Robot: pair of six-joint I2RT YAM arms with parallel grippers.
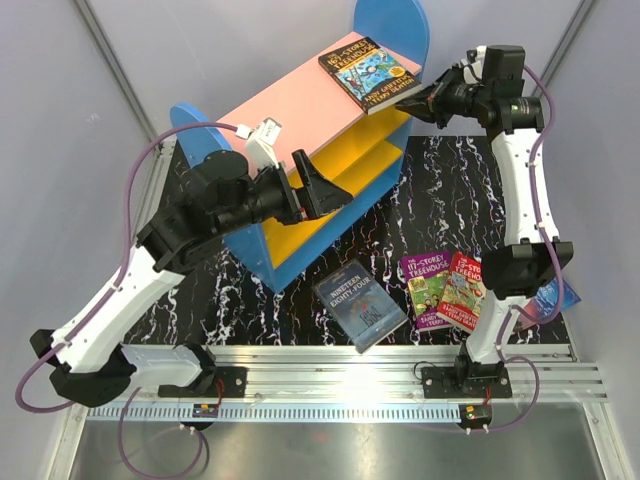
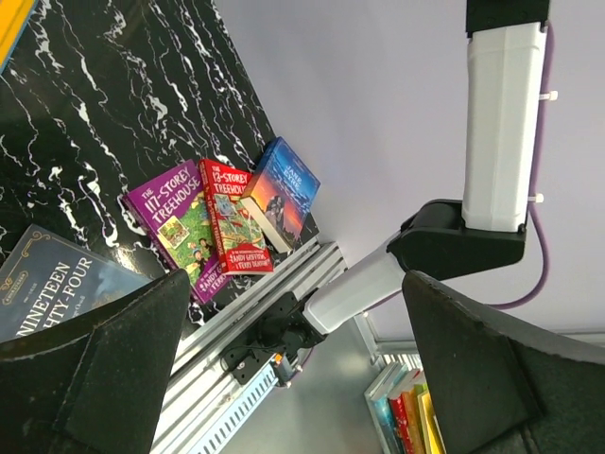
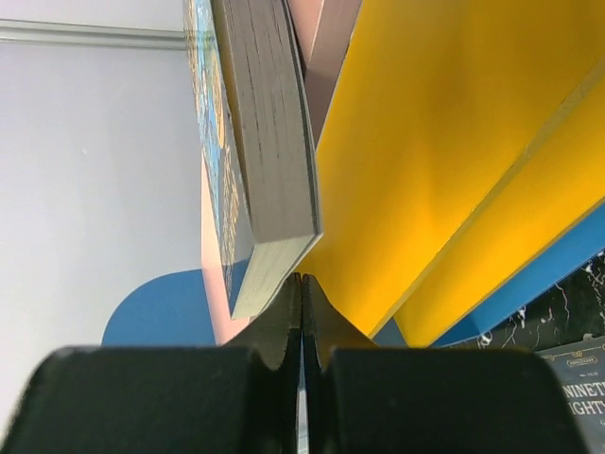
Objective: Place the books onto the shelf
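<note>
**Item 1, teal Treehouse book**: it lies flat at the far end of the shelf's pink top board. One corner hangs past the board's edge on your right arm's side.

**Item 2, right end effector**: the fingers are pressed together with nothing between them, and the tips sit right at that overhanging corner. The wrist view does not settle whether they touch it.

**Item 3, left end effector**: it is spread wide and empty, hovering just in front of the yellow boards.

**Item 4, on the table**: Nineteen Eighty-Four lies alone. The purple Treehouse and red Treehouse overlap, and the dark blue book sits behind your right arm's lower link.

**Hazards, as judged:**
- If you draw the right arm away carelessly, the closed tips may snag the corner and drag the teal book off the board.
- If you nudge the book inward too hard, it may skew or slide off the far side.
- If you swing the left arm, it may knock the shelf and unsettle what rests on top.
- If you reach for the dark blue book, the arm may sweep the red and purple ones aside.
</note>
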